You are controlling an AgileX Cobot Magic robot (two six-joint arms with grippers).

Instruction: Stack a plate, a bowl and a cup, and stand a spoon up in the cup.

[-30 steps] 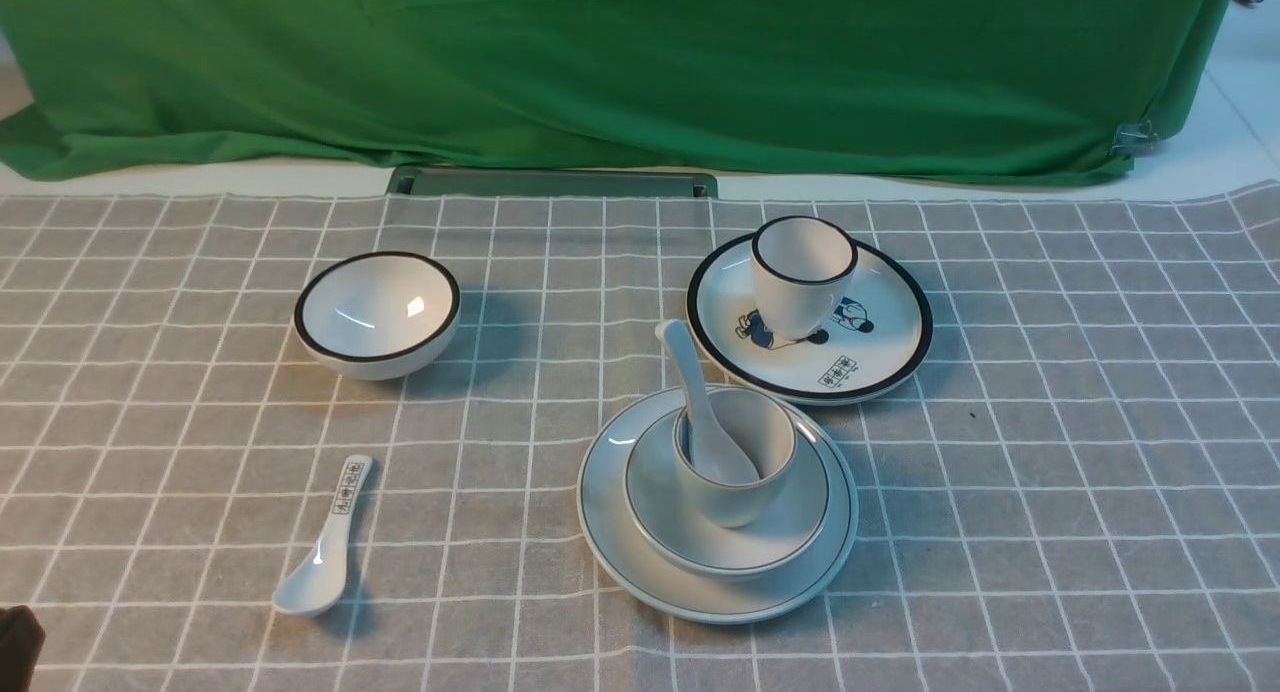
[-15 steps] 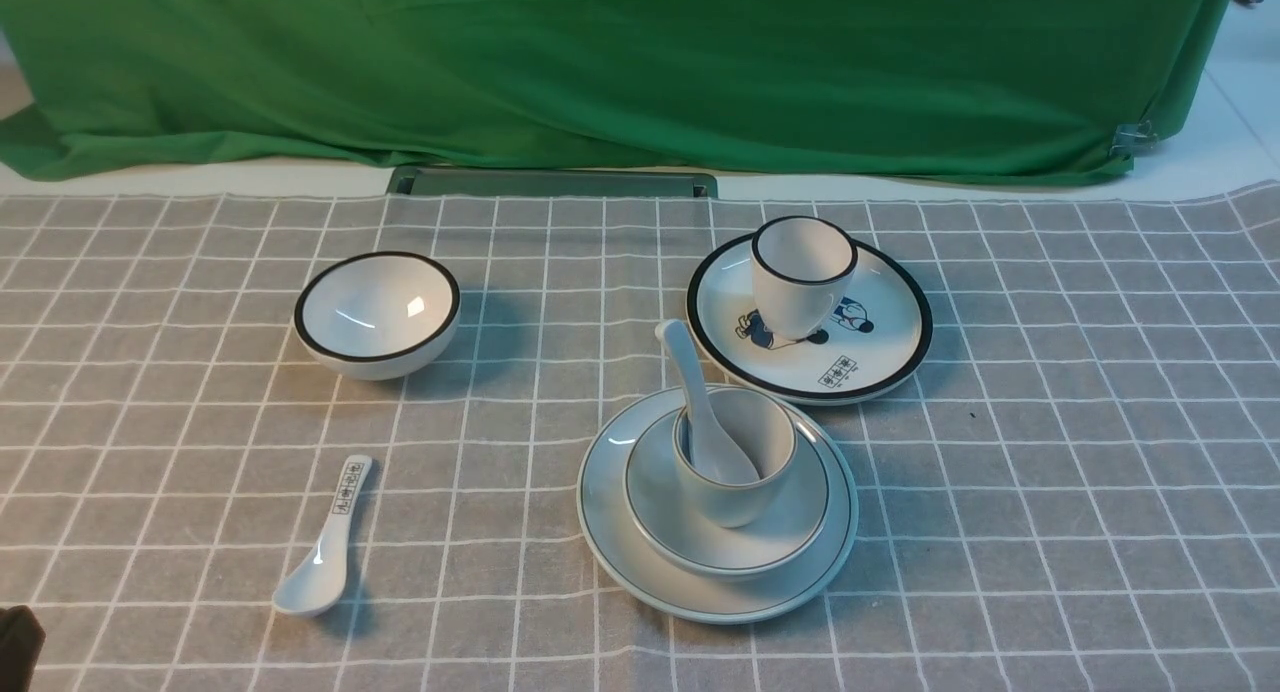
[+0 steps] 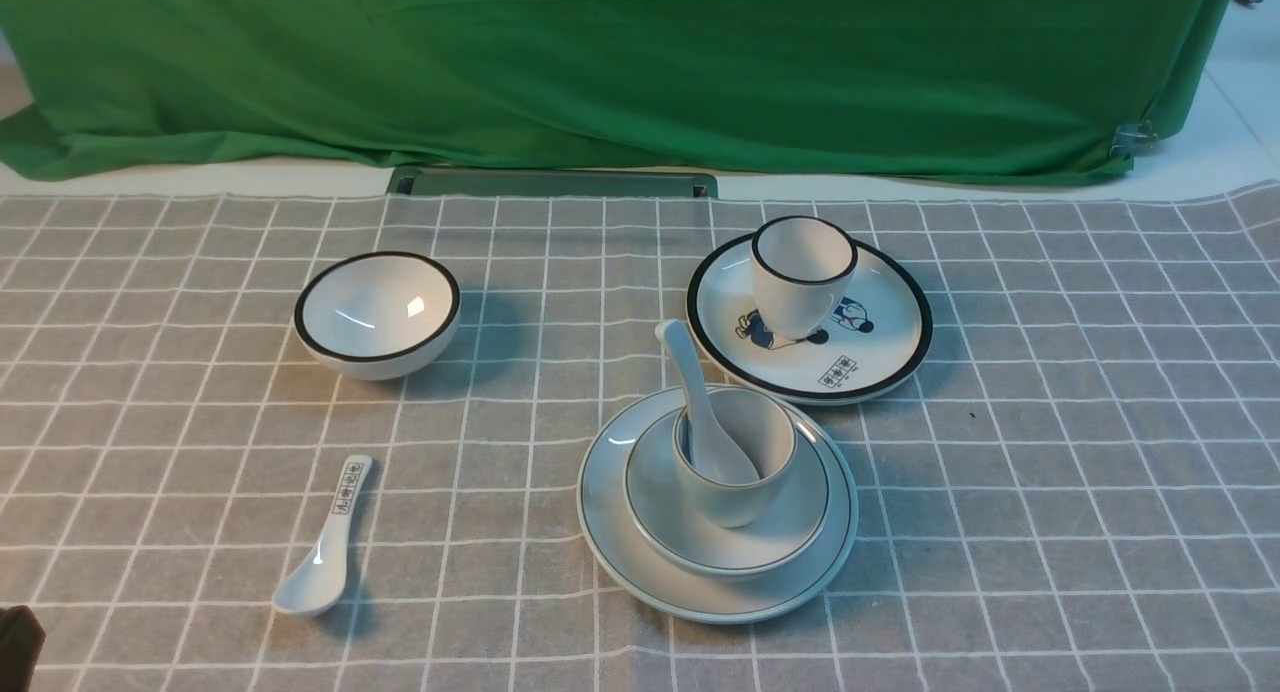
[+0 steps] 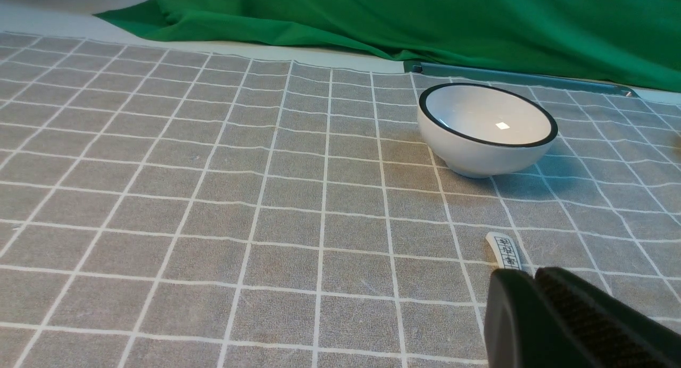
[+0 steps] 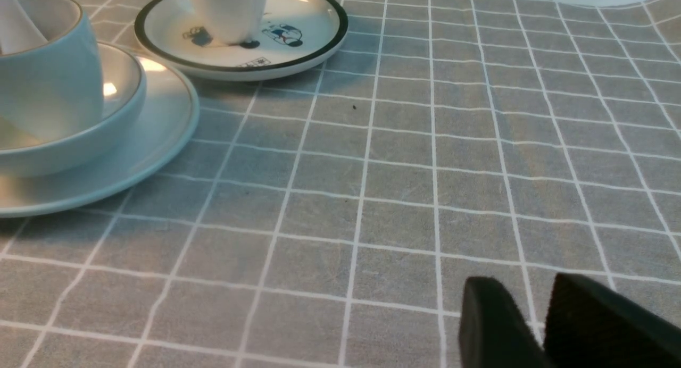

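Note:
The pale plate (image 3: 608, 532) lies in the middle of the cloth with the shallow bowl (image 3: 775, 532) on it. The cup (image 3: 738, 492) stands in the bowl, and the plain white spoon (image 3: 688, 377) leans in the cup, handle up and to the left. The right wrist view shows the same plate (image 5: 159, 139), bowl (image 5: 80, 142), cup (image 5: 50, 86) and spoon (image 5: 13, 22). My right gripper (image 5: 526, 284) hovers well above bare cloth to their right, open and empty. My left gripper (image 4: 532, 276) is shut on nothing, well above the table.
A black-rimmed bowl (image 3: 377, 312) sits at the left. A black-rimmed cartoon plate (image 3: 880, 342) carries a black-rimmed cup (image 3: 800, 272) behind the stack. A spoon with printed characters (image 3: 325, 552) lies at the front left. Green drape (image 3: 640, 72) closes the back.

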